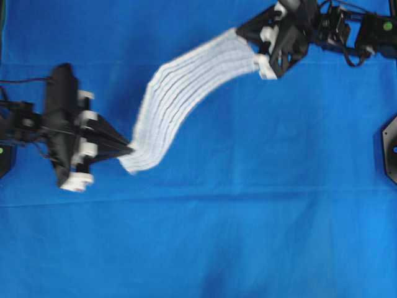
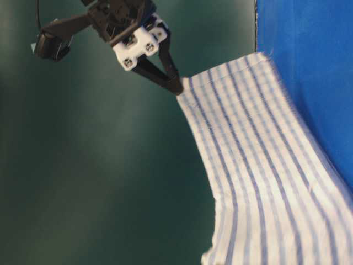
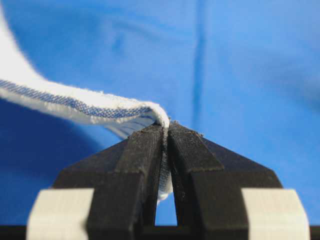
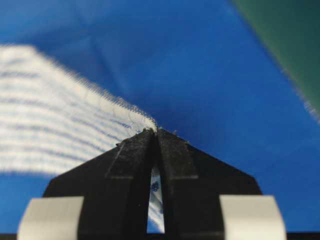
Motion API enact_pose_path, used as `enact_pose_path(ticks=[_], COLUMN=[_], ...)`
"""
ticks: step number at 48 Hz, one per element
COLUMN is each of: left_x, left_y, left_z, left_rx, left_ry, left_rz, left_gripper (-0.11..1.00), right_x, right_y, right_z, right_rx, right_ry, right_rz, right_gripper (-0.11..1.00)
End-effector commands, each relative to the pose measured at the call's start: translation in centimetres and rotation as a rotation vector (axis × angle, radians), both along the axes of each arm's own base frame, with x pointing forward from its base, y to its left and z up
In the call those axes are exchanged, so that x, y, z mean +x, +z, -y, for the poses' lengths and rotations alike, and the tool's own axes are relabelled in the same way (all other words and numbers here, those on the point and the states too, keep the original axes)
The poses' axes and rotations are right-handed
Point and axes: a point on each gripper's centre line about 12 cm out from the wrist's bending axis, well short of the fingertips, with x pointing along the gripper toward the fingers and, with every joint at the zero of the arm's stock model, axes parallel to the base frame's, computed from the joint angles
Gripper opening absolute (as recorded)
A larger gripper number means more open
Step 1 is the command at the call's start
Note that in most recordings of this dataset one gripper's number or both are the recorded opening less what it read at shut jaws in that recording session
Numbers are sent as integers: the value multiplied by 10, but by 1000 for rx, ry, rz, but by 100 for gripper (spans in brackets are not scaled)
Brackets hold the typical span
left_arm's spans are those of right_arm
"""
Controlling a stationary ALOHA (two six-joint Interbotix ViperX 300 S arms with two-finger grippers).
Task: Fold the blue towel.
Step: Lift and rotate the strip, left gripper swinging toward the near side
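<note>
The blue towel (image 1: 186,93), white with thin blue stripes, hangs in a sagging band above the table between my two grippers. My left gripper (image 1: 130,149) is shut on its lower left end. In the left wrist view the jaws (image 3: 166,125) pinch a folded edge of the towel (image 3: 75,102). My right gripper (image 1: 240,31) is shut on the upper right corner, and the right wrist view shows cloth (image 4: 60,115) caught between its tips (image 4: 155,131). The table-level view shows one gripper (image 2: 177,87) holding a corner of the draped towel (image 2: 253,165); which arm it belongs to is unclear.
A plain bright-blue cloth (image 1: 248,217) covers the whole table. A black arm base (image 1: 391,149) sits at the right edge and another (image 1: 3,155) at the left edge. Dark green backdrop fills the left of the table-level view.
</note>
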Motion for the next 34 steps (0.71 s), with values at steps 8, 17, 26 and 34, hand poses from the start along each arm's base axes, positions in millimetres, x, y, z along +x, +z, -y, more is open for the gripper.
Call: enact_pose_path(ticks=[8, 17, 26, 34], left_x=[49, 87, 132, 167], left_y=[17, 23, 21, 17], left_z=[19, 28, 34, 40], left_rx=[-1, -3, 1, -2], left_ry=[-46, -58, -61, -63], left_rz=[40, 57, 65, 85], left_gripper=[4, 4, 4, 4], right_x=[8, 6, -7, -26], right_y=[19, 21, 18, 18], right_z=[24, 35, 39, 38], right_rx=[-61, -89, -88, -89], right_ry=[-25, -40, -63, -87], right_rz=[31, 26, 10, 8], right_gripper=[5, 5, 5, 5])
